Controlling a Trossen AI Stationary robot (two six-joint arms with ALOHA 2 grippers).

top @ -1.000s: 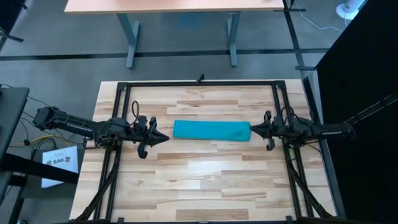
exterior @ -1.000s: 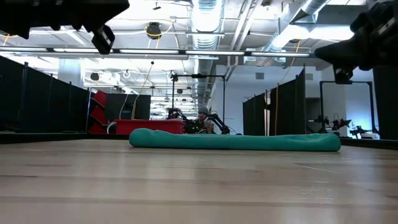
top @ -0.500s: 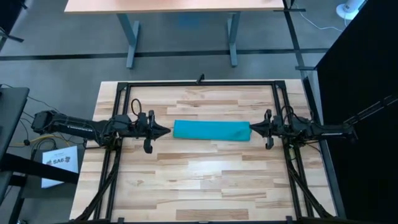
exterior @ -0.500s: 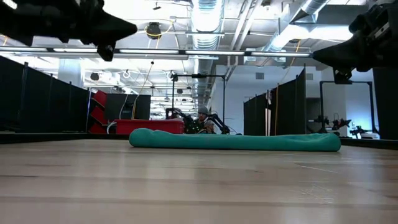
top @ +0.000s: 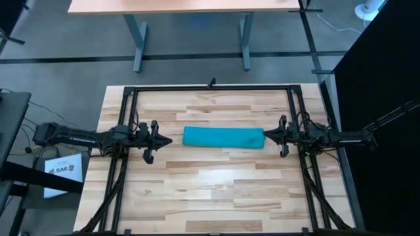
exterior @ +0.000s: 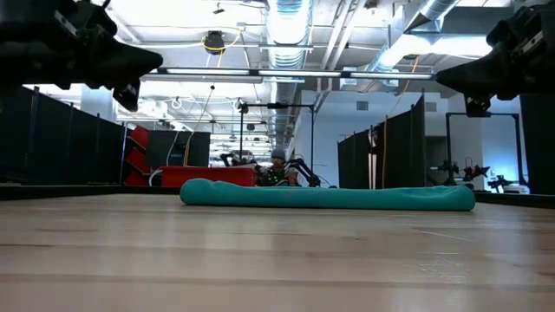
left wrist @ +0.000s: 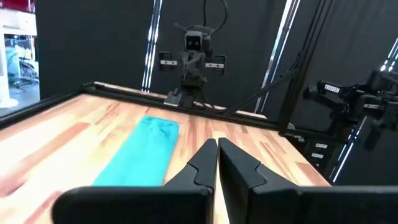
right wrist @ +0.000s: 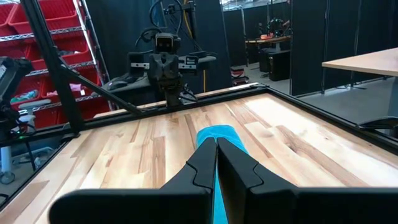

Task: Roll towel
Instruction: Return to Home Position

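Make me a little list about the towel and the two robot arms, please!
towel: teal towel, rolled into one long roll
where: lying across the middle of the wooden table
left tool: left tool is shut, holds nothing, raised above the table, apart from the roll's end on its side
right tool: right tool is shut, holds nothing, raised above the table by the roll's other end
touching the towel: neither tool
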